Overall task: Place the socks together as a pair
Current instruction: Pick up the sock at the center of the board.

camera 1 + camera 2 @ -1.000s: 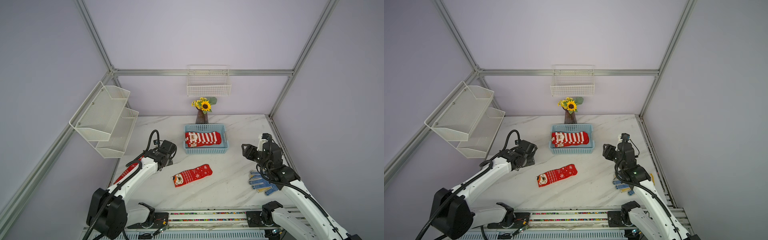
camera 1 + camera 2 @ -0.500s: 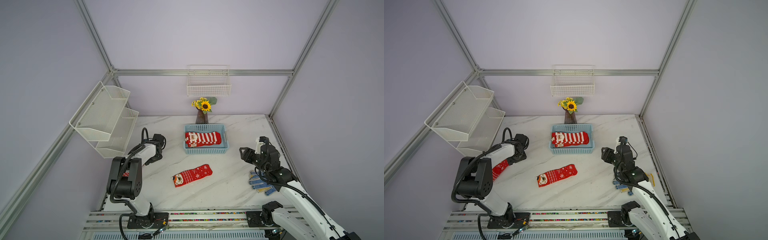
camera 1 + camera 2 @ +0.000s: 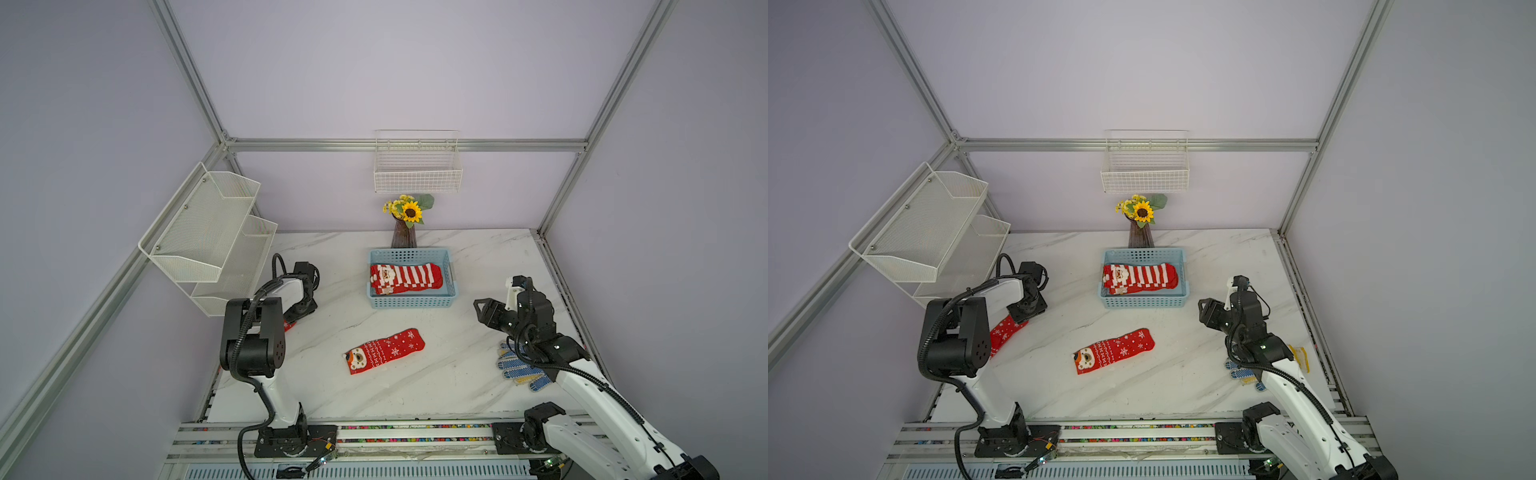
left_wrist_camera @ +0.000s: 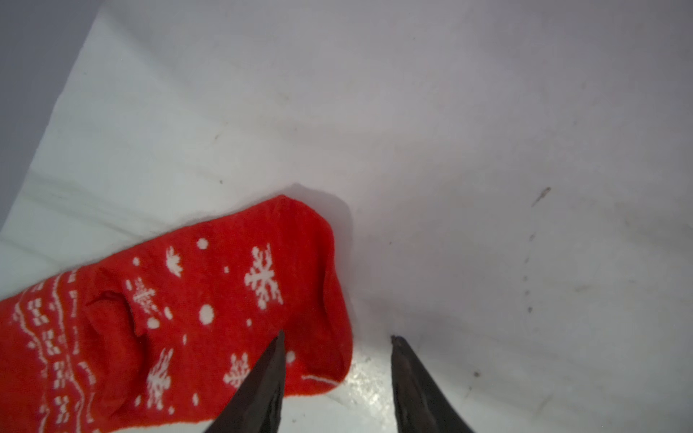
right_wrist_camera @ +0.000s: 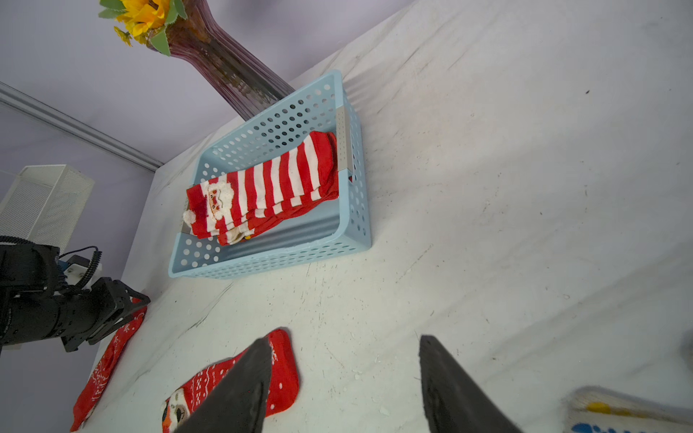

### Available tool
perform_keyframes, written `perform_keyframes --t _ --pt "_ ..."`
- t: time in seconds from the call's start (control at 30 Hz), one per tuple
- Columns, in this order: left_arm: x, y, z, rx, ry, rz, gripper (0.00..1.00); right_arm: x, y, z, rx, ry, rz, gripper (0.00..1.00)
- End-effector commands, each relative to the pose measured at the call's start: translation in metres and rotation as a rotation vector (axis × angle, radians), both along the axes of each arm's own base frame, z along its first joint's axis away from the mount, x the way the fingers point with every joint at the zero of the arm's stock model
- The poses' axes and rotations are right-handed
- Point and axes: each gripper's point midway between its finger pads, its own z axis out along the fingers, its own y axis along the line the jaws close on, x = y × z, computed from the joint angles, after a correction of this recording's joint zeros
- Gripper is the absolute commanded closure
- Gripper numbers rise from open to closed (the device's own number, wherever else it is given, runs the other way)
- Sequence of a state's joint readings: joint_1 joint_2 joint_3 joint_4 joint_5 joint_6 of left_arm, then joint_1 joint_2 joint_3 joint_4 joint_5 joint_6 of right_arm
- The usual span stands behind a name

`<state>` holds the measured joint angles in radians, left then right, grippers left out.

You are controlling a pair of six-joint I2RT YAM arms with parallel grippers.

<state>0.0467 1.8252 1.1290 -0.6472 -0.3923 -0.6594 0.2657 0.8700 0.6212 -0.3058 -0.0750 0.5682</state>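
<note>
A red snowflake sock with a bear face (image 3: 384, 351) (image 3: 1115, 351) (image 5: 240, 382) lies flat mid-table. A second red snowflake sock (image 3: 1005, 332) (image 3: 289, 325) (image 4: 187, 318) (image 5: 108, 363) lies by the table's left edge, partly hidden under my left arm. My left gripper (image 4: 337, 337) (image 3: 1025, 313) is down over that sock's toe, jaws apart, one finger over the fabric and the other over bare table. Red-and-white striped Santa socks (image 3: 405, 277) (image 5: 262, 187) are stacked in the blue basket (image 3: 411, 301) (image 5: 270, 258). My right gripper (image 5: 345, 341) (image 3: 482, 309) hovers open and holds nothing, right of the basket.
Blue and yellow dotted gloves (image 3: 519, 370) (image 5: 618, 412) lie under my right arm near the right edge. A vase with a sunflower (image 3: 404, 232) stands behind the basket. White mesh shelves (image 3: 208, 232) hang on the left wall, a wire basket (image 3: 417, 174) on the back wall.
My left arm folded back and its gripper came down over the left sock's toe, jaws narrowing. My right gripper drifted slightly left and stayed open.
</note>
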Motion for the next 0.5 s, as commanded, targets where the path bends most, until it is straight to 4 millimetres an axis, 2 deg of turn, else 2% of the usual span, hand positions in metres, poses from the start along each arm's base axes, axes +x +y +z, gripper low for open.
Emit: perform_keyframes --t 0.0,0.1,0.27,0.47 --pt "0.020 0.003 0.008 -0.028 -0.049 -0.007 0.58 0.000 0.005 0.002 0.032 -0.006 0.017 0.35" --pt "0.018 0.001 0.001 -0.040 -0.029 -0.011 0.59 -0.002 0.005 0.002 0.038 -0.009 0.019 0.35" --pt "0.018 -0.014 -0.009 -0.129 -0.024 -0.020 0.59 -0.004 0.008 -0.001 0.052 -0.007 0.030 0.35" --pt "0.014 -0.018 -0.023 -0.156 0.002 -0.024 0.73 -0.005 0.011 -0.007 0.069 0.014 0.040 0.35"
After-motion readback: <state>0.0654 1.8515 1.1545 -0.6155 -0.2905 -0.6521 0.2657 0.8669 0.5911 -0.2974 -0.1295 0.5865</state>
